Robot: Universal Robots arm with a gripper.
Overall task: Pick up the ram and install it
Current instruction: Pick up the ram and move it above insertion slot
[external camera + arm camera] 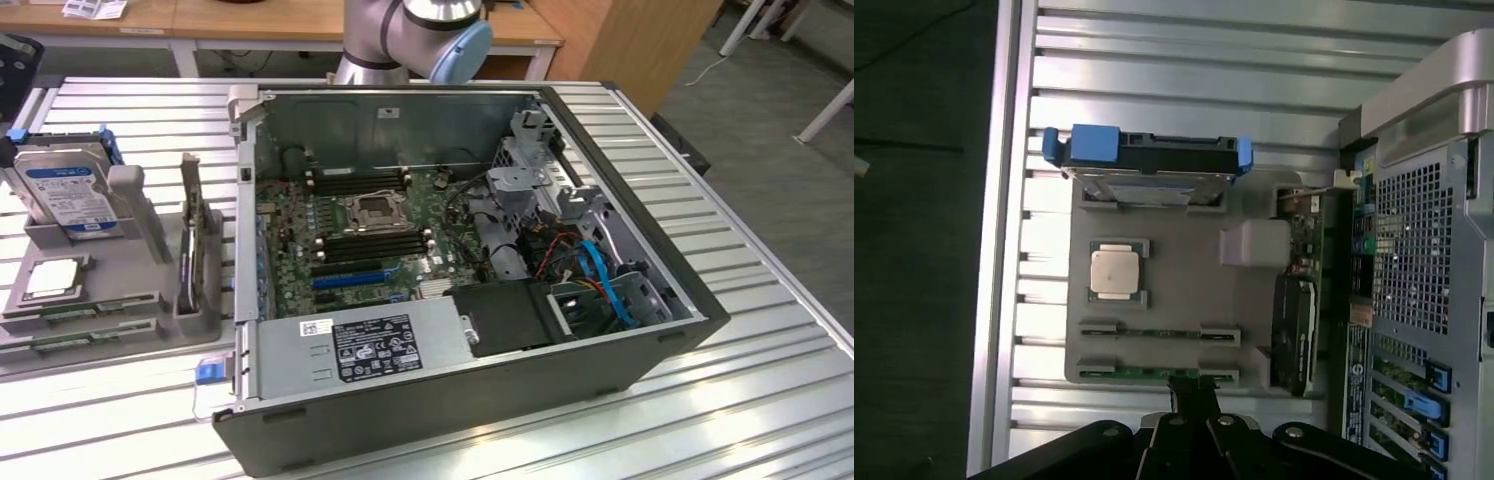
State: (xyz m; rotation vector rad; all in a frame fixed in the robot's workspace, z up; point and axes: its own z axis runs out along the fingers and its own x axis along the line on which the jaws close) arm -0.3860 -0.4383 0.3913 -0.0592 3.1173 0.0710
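Observation:
Two green ram sticks lie side by side in slots of a grey holder [1079,300]: one ram stick [1159,331] nearer the silver chip, the other ram stick [1139,373] at the holder's edge. In the exterior view the ram sticks [80,312] sit at the left, beside the open computer case [641,300]. My gripper [1192,388] hangs above the holder, over the edge stick, its black fingers shut together with nothing between them. Black memory slots [374,243] lie on the motherboard beside the CPU socket [371,210].
The holder also carries a hard drive in a blue caddy [1149,160], a square silver CPU chip [1117,270] and an upright card [200,250]. A power supply [367,345] fills the case's near corner. The arm's base [414,40] stands behind the case on the slatted metal table [747,400].

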